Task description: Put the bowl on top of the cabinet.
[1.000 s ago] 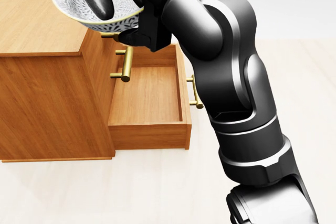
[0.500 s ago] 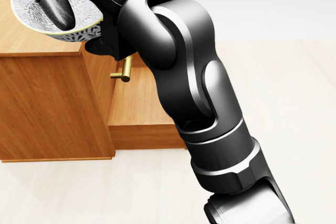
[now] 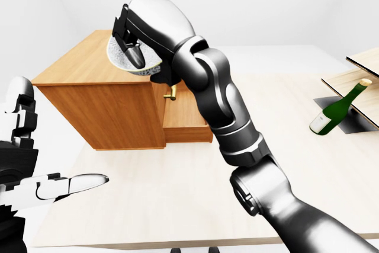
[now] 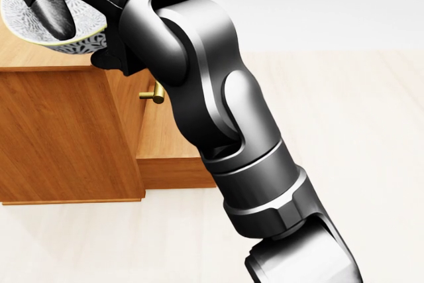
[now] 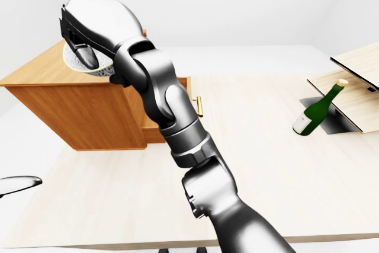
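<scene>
Bowl (image 3: 118,58) over cabinet (image 3: 77,66) is the relation the coming move turns on. In the left-eye view the patterned bowl hangs at 11 o'clock, above the cabinet's flat top and near that top's 3 o'clock edge, the side from which the open drawer (image 3: 182,119) with its brass handle (image 3: 172,93) juts out. The right hand (image 3: 155,23) is grasping it, one dark finger (image 3: 132,56) hooked inside against the inner wall and the rest of the hand wrapped behind the rim. From the palm the bowl lies at about 7 o'clock, just below. The head view puts the bowl's underside close over the top's edge, but whether it touches the wood I cannot tell. It is round, so no long axis governs the set-down. What counts, as I judge it, is that the base comes down level and fully on the top, toward 9 o'clock and away from the drawer-side edge, before the fingers let go. The left hand (image 3: 26,167) hovers at 8 o'clock, well apart from the cabinet, fingers spread and holding nothing, so the right hand is by far the nearer. At 3 o'clock on the pale worktop (image 3: 148,194) a green bottle (image 3: 334,114) stands tilted beside wooden panels (image 3: 355,75). Its pale label shows no readable writing, and the bowl bears only a leaf-like pattern.
</scene>
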Robot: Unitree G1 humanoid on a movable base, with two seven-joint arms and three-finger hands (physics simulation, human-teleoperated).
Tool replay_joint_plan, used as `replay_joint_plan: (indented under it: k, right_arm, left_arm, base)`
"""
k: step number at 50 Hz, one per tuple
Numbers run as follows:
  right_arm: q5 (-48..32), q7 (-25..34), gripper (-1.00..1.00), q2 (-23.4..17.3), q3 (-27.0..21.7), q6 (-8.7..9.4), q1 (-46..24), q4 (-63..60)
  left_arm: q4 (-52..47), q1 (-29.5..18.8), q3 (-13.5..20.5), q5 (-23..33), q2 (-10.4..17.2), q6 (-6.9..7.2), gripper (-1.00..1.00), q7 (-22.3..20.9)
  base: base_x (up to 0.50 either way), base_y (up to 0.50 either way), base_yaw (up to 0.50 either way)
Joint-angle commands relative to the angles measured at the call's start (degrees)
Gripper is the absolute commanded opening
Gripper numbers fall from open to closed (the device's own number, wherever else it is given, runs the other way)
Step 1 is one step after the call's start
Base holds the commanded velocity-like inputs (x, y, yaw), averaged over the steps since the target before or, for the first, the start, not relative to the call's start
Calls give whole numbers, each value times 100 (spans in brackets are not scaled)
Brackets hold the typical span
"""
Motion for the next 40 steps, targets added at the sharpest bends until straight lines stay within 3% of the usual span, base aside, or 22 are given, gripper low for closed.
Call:
replay_joint_plan:
  k: [1,11,18,28,36,40]
  right_arm:
    - [-109,-351,-100,14,-47,-115,-221,456]
    - [-110,-827,-100,157,-42,-69,-479,1053]
    - [-101,-1210,-100,197,-21,-143,-583,1506]
    - [-129,-1331,-100,313,5,-52,-697,1672]
    - [-111,-1530,-100,325,-16,-89,-862,2009]
    - [-97,-1472,-100,351,0,-61,-861,1962]
  left_arm:
    - [0,-26,-15,-45,65,0,100,31]
    - [0,65,104,-122,80,0,100,17]
    - [0,53,56,-109,112,0,100,31]
    - [0,46,44,-126,148,0,100,31]
    - [0,43,44,-165,205,0,100,31]
    - [0,33,-9,-70,114,0,100,31]
  base:
    - [0,0,0]
    - [0,0,0]
    - [0,0,0]
    - [0,0,0]
    - [0,0,0]
    - [0,0,0]
